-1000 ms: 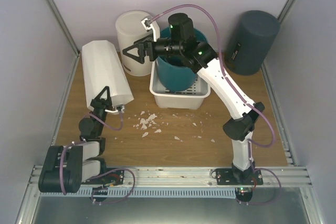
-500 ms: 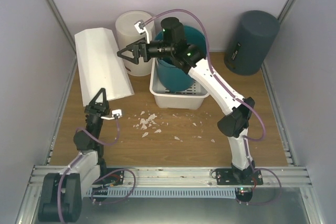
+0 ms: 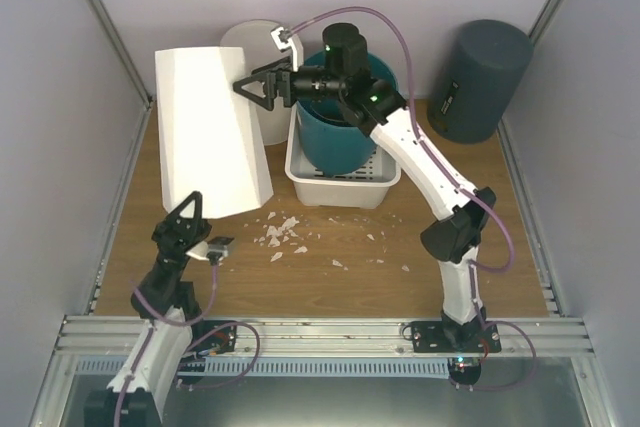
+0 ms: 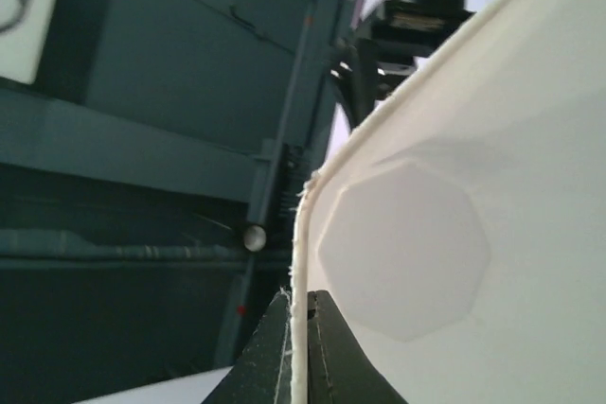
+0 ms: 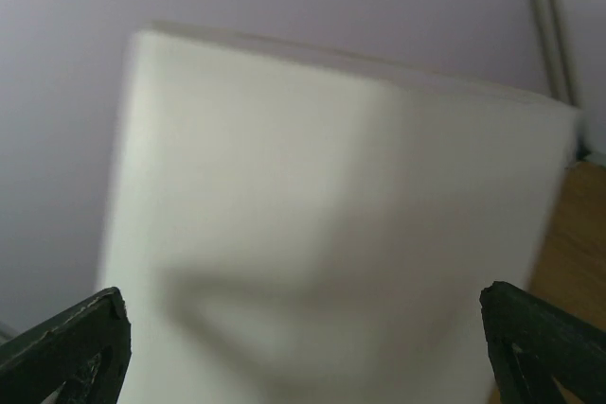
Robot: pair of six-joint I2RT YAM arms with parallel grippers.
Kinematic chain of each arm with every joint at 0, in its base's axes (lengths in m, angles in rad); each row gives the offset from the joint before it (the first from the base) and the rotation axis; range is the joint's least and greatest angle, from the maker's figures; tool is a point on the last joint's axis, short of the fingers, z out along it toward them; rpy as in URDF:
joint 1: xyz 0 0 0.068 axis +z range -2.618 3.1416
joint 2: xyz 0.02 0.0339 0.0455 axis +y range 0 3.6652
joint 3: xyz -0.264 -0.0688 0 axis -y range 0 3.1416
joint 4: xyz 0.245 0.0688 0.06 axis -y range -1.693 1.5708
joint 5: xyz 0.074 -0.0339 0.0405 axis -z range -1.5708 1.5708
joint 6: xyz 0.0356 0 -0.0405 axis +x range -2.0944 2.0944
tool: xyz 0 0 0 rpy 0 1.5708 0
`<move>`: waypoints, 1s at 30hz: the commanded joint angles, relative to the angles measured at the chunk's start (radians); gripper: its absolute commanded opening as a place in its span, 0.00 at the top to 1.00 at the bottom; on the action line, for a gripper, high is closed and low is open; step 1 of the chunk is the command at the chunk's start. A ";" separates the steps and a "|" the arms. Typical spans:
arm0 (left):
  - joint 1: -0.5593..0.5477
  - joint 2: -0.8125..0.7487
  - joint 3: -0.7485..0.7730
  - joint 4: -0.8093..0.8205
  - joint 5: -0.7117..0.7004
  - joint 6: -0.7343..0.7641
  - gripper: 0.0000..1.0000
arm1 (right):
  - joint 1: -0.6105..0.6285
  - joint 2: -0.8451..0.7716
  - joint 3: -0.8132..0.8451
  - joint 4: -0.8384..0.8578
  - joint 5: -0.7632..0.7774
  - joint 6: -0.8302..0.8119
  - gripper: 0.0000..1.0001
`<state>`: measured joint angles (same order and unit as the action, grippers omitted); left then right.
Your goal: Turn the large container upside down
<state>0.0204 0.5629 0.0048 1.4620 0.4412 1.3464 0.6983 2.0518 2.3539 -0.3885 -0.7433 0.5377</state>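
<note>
The large white faceted container (image 3: 210,132) stands tilted at the table's left, its wide open end low and near, its closed end up and back. My left gripper (image 3: 188,211) is shut on its near rim. In the left wrist view the thin rim (image 4: 301,253) runs between my fingers (image 4: 301,352), and the container's inside with its octagonal bottom shows to the right. My right gripper (image 3: 252,94) is open, close beside the container's upper right side. In the right wrist view the white wall (image 5: 322,205) fills the frame between my spread fingers (image 5: 301,305).
A white cylinder (image 3: 250,37) stands behind the container. A teal bucket (image 3: 345,137) sits in a white basket (image 3: 340,189) at centre back. A dark grey cylinder (image 3: 482,77) stands back right. White crumbs (image 3: 283,232) lie on the wooden table.
The container swung from lying on its side to tilted with its closed end raised. My left arm pulled back toward the near edge, holding the rim. My right gripper stayed by the container's top.
</note>
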 commanded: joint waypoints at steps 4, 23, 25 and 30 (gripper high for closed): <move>-0.007 -0.160 -0.090 0.357 0.108 -0.128 1.00 | -0.017 -0.278 -0.034 -0.158 0.296 -0.149 0.00; -0.162 -0.178 -0.114 0.378 0.502 -0.404 1.00 | -0.037 -0.798 -0.244 -0.383 0.993 -0.300 0.00; -0.265 -0.116 -0.084 0.374 0.471 -0.315 1.00 | -0.037 -0.794 -0.252 -0.402 0.998 -0.308 0.00; -0.483 0.069 0.044 0.384 0.359 -0.114 1.00 | -0.037 -0.788 -0.252 -0.419 1.046 -0.332 0.00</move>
<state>-0.3511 0.5335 0.0048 1.5143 0.9051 1.0550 0.6689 1.2694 2.0964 -0.7612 0.2340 0.2401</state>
